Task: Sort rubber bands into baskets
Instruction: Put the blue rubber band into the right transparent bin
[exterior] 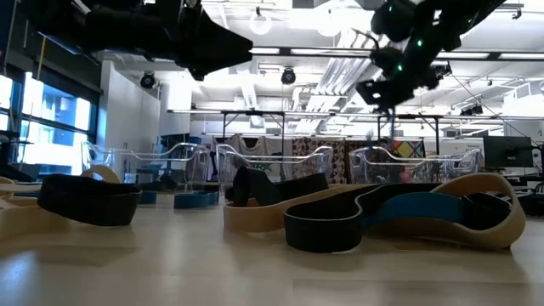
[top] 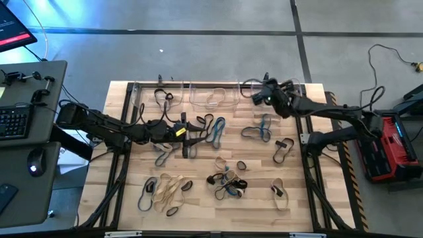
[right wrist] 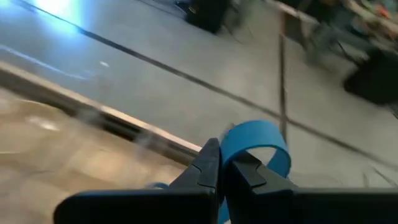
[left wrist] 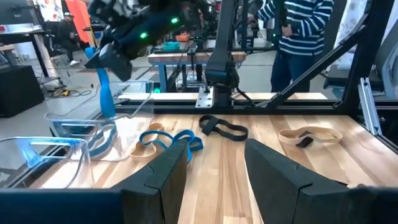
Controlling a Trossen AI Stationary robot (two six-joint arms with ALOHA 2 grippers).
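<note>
Many black, tan and blue rubber bands [top: 228, 178] lie scattered on the wooden table. Three clear baskets stand along the far edge: left [top: 157, 96], middle [top: 214, 97], right [top: 285, 87]. My right gripper [top: 255, 96] hovers at the right basket's left end, shut on a blue band [left wrist: 106, 93]. The band hangs above that basket's rim [left wrist: 74, 124]. My left gripper [top: 193, 135] is open and empty, high over the table's middle, near a cluster of blue and black bands [top: 211, 129]. Its fingers [left wrist: 161, 180] show in the left wrist view. My right gripper pinches the blue band's top [right wrist: 252, 140] between its two shut fingertips. The loop's upper part bulges past the fingertips [right wrist: 211, 165]. The rest of the band [left wrist: 107, 102] hangs straight down below the gripper, clear of the table, above the right basket.
A black band [left wrist: 222, 129] and a tan band [left wrist: 310, 134] lie ahead of my left gripper. The left basket holds black bands [top: 164, 97]. A person in a striped top [left wrist: 305, 31] stands beyond the table. A desk with keyboard [top: 13, 122] is at left.
</note>
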